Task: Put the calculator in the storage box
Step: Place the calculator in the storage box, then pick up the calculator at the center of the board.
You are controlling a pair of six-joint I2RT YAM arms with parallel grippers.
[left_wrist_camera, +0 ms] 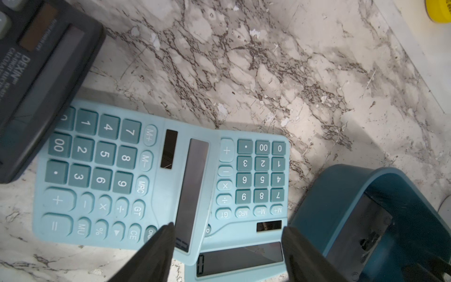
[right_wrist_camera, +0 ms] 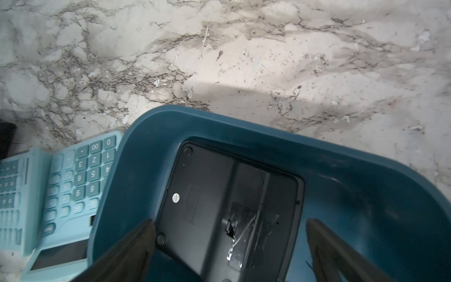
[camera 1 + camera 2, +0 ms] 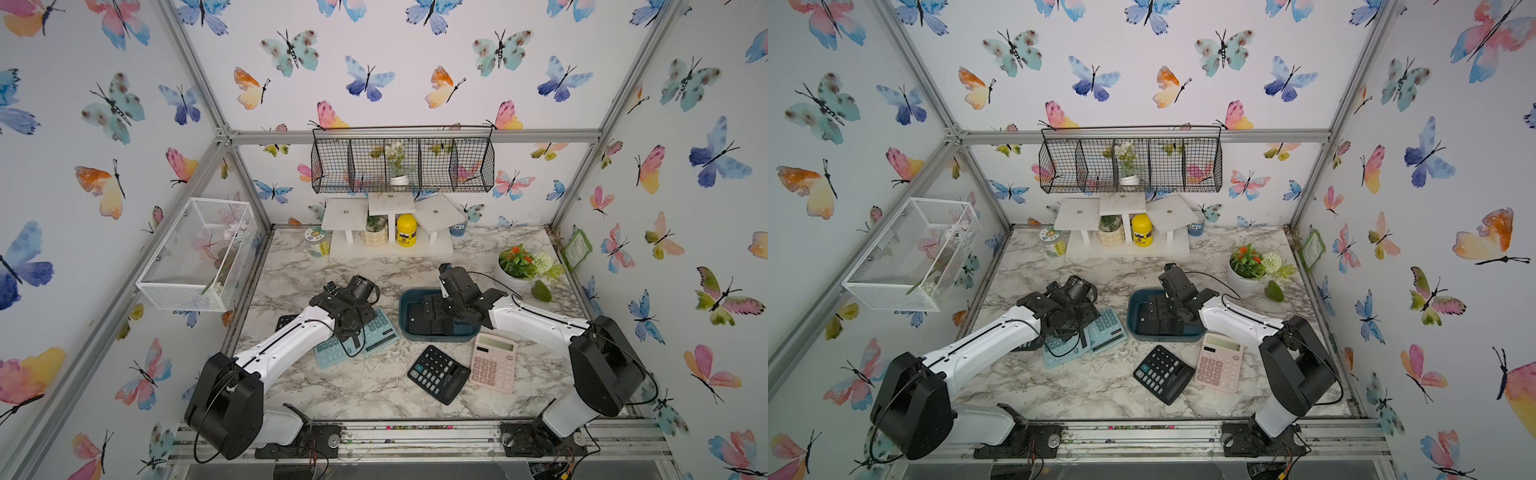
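Note:
The storage box (image 3: 405, 309) (image 3: 1133, 311) is a dark teal tub in mid-table, also in both wrist views (image 1: 341, 207) (image 2: 136, 171). A black calculator (image 2: 207, 195) (image 3: 417, 320) lies face down inside it. My right gripper (image 2: 229, 221) (image 3: 434, 313) hangs open over that calculator, fingers either side and apart from it. Left of the box lie two overlapping light blue calculators (image 1: 105, 171) (image 1: 258, 175) (image 3: 380, 328). My left gripper (image 1: 228, 227) (image 3: 353, 332) is low over their display ends. Its fingers (image 1: 158, 249) are spread, straddling them, holding nothing.
A black calculator (image 3: 438, 374) and a pink one (image 3: 494, 361) lie in front of the box. Another black calculator (image 1: 36, 73) sits beside the blue pair, under my left arm. A flower pot (image 3: 517, 270) stands at the right, a white riser with jars (image 3: 390, 245) at the back.

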